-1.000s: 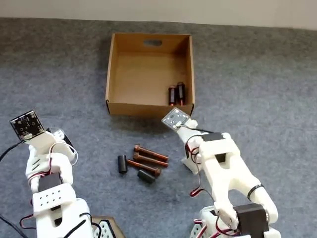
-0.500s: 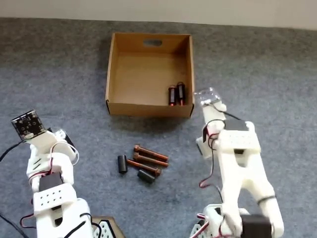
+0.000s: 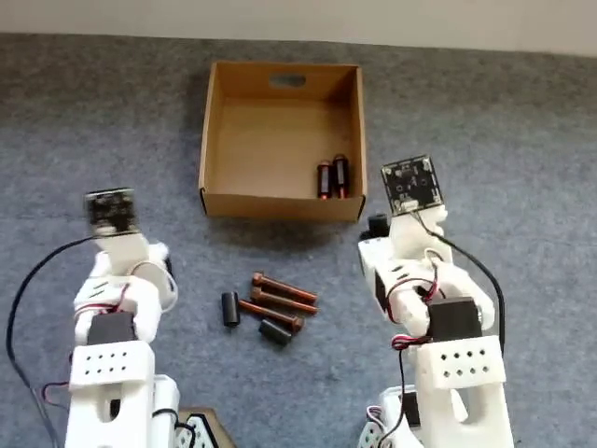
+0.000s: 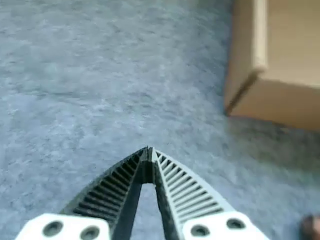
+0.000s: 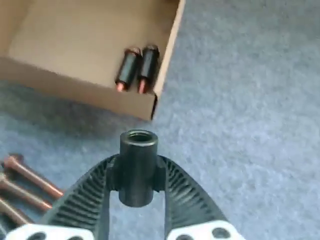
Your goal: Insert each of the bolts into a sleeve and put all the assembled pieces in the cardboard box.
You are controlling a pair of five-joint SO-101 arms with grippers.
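Note:
Three copper bolts (image 3: 280,299) lie side by side on the grey carpet in front of the cardboard box (image 3: 213,140). One black sleeve rests beside them, the other sleeve (image 3: 274,331) at their near end. Two assembled pieces (image 3: 331,177) lie in the box's front right corner, also in the right wrist view (image 5: 137,67). My right gripper (image 5: 137,167) is shut on a black sleeve (image 5: 138,150), held upright just off the box's front right corner (image 3: 376,224). My left gripper (image 4: 148,152) is shut and holds nothing, over bare carpet left of the box (image 4: 270,75).
Grey carpet covers the whole table. The box wall (image 5: 160,60) stands close ahead of the right gripper. Bolts (image 5: 25,185) lie to one side of the held sleeve. A bolt end (image 4: 312,227) shows at the edge of the left wrist view.
The right arm rose near the box's front corner, the sleeve still in its gripper. The left arm moved right, closer to the bolts.

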